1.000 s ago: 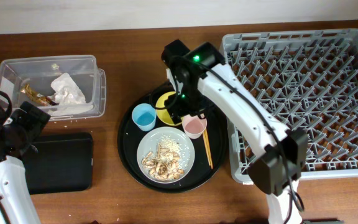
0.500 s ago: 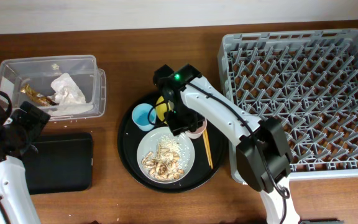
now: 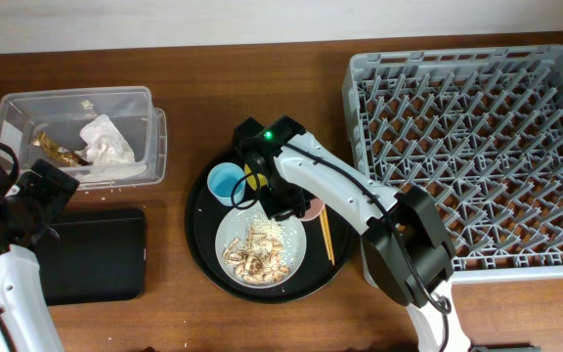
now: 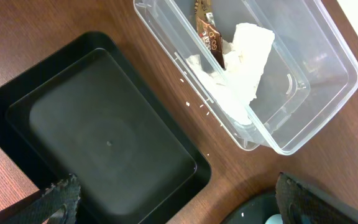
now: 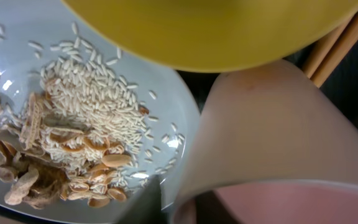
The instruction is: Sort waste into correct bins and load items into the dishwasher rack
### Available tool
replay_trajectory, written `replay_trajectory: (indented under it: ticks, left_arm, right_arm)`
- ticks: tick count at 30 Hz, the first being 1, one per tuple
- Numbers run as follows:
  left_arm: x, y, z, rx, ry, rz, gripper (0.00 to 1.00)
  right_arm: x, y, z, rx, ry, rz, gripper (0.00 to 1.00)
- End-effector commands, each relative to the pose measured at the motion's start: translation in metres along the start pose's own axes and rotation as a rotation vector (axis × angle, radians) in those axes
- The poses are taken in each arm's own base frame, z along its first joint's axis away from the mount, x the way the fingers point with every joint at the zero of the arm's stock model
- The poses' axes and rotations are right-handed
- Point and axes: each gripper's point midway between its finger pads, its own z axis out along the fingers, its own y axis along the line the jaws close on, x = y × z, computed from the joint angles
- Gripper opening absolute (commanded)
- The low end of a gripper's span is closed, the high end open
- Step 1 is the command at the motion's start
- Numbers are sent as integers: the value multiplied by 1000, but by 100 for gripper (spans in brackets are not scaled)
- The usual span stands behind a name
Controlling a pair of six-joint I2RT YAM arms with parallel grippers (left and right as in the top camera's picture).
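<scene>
My right gripper (image 3: pixel 287 204) is down on the round black tray, shut on the small pink cup (image 5: pixel 272 137); one finger is outside the cup's wall and the other inside its rim (image 5: pixel 182 202). From overhead the arm hides most of the pink cup (image 3: pixel 312 207). The yellow bowl (image 3: pixel 253 180) and the light-blue cup (image 3: pixel 226 182) sit just beside it. In front lies the pale plate (image 3: pixel 286 256) with rice and brown food scraps (image 3: pixel 256 248). The napkin (image 4: pixel 244 53) and wrapper (image 4: pixel 209 38) lie in the clear tub (image 3: pixel 27 106). My left gripper (image 4: pixel 179 202) hangs open above the black tray's (image 4: pixel 104 137) corner.
The grey dishwasher rack (image 3: pixel 467 147) fills the right side, its near-left corner close to my right arm. Wooden chopsticks (image 3: pixel 325 235) lie on the round black tray (image 3: pixel 201 244) beside the plate. The tub and the shallow black tray (image 3: pixel 91 256) stand at the left.
My right gripper has come down from beside the yellow bowl onto the pink cup, and its jaws have closed on the cup's rim. The left arm has not moved.
</scene>
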Motion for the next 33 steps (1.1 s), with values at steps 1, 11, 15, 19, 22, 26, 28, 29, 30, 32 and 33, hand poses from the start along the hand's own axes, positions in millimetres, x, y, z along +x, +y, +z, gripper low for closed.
replay_trajectory:
  ticks: [1,11,15,19,22,26,28,29,30,32,33]
  left_arm:
    - [-3,1,-3,0,-12,-11,99]
    - [-3,1,-3,0,-12,-11,99]
    - [-3,1,-3,0,-12,-11,99]
    - [-3,1,-3,0,-12,-11,99]
    - [-3,1,-3,0,-12,-11,99]
    - [-3,1,-3,0,-12,-11,99]
    - [-3,1,-3,0,-12,-11,99]
    - [-3,1,-3,0,-12,-11,99]
    - [-3,1,-3,0,-12,-11,99]
    - [-3,1,-3,0,-12,-11,99]
    - [-3,1,-3,0,-12,-11,99]
  right_arm:
    - [-5,1,-16,6,-28,4,7]
    - [-9,-23,-112,30,-144,45,4]
    - [-17,-100,-188,-100,-355,153,4]
    - [5,-191,-234,-439,-521,220,4]
    - [16,-233,-244,-643,-603,293,4]
    - [33,-268,-212,-862,-618,341,4]
    - [41,-280,-203,-1039,-711,337,4]
    - [43,-284,-199,-1065,-728,343,4]
    - [47,-288,-190,-1083,-737,352,4]
    - [55,-288,-168,-1091,-755,315,4]
    - [56,-284,-160,-1092,-766,282,4]
